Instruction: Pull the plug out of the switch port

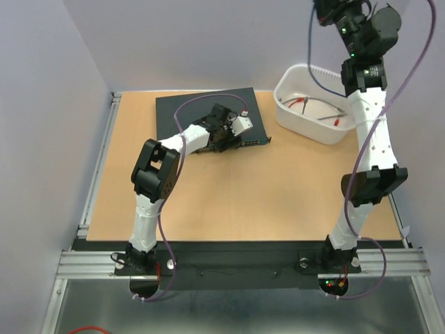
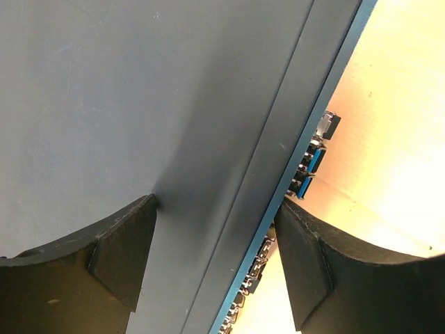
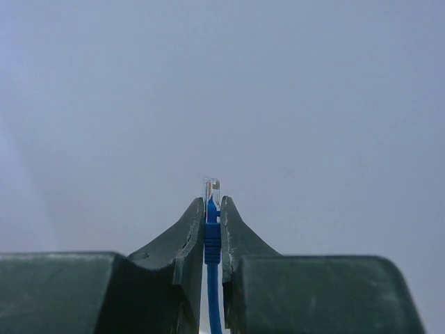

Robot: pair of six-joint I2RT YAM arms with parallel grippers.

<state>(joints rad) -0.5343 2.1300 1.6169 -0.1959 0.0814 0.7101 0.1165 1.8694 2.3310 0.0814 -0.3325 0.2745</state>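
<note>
Right claw (image 3: 211, 205): squeezed tight on the blue cable (image 3: 213, 278), just under the clear plug (image 3: 211, 186), held high in the air.
Left claw (image 2: 215, 205): pinches the front edge of the switch (image 2: 139, 104), one finger on top, one by the ports (image 2: 309, 163).
Plug: out of the switch and well apart from it.
Switch: flat on the worktop (image 1: 243, 195), near the white tub (image 1: 288, 87).
How far: the pull looks done.
Doing it well: I think the plug should come down slowly over a safe spot, maybe the tub, before the claw lets go. Hold the switch down so it does not slide.
</note>
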